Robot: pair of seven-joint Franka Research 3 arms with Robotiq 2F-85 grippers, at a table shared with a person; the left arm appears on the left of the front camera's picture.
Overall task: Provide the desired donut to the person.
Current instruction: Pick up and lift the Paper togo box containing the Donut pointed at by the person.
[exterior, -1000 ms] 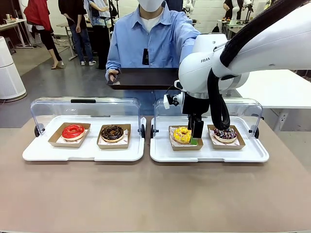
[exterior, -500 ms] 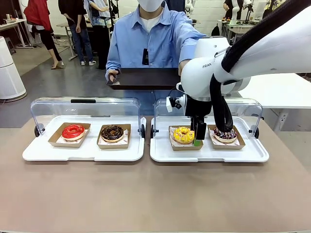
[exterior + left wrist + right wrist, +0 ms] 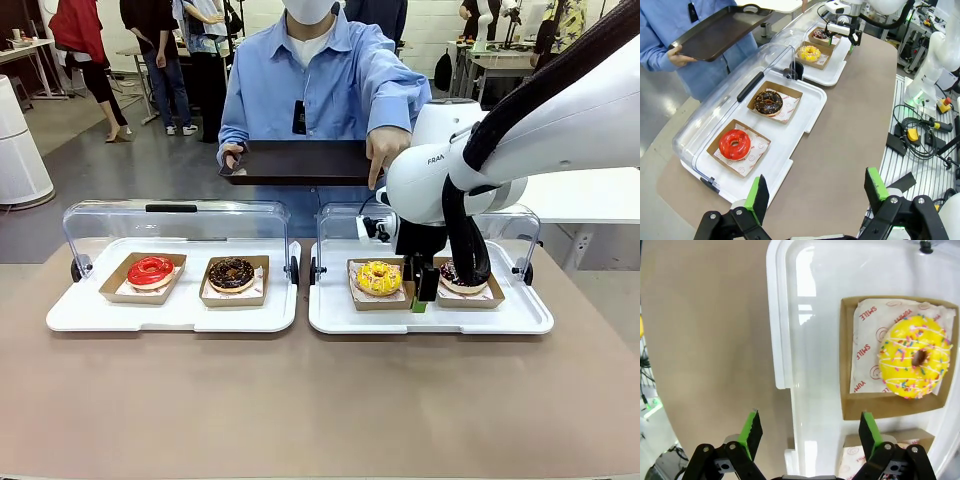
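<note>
- One brown surface (image 3: 320, 400) carries a left tray (image 3: 170, 315) and a right tray (image 3: 430, 318), both with clear lids raised.
- The person (image 3: 310, 90) at the far side holds a black tray (image 3: 295, 160). Their pointing hand (image 3: 383, 152), hidden a second ago, now aims down at the right tray.
- The right claw (image 3: 421, 298), released and empty, has slid right from the yellow donut (image 3: 377, 277) into the gap beside the sprinkled donut (image 3: 462, 275).
- The left claw (image 3: 817, 190) hangs released above the surface's left end.
- The red donut (image 3: 150, 270) and chocolate donut (image 3: 232, 273) lie unmoved in the left tray.
</note>
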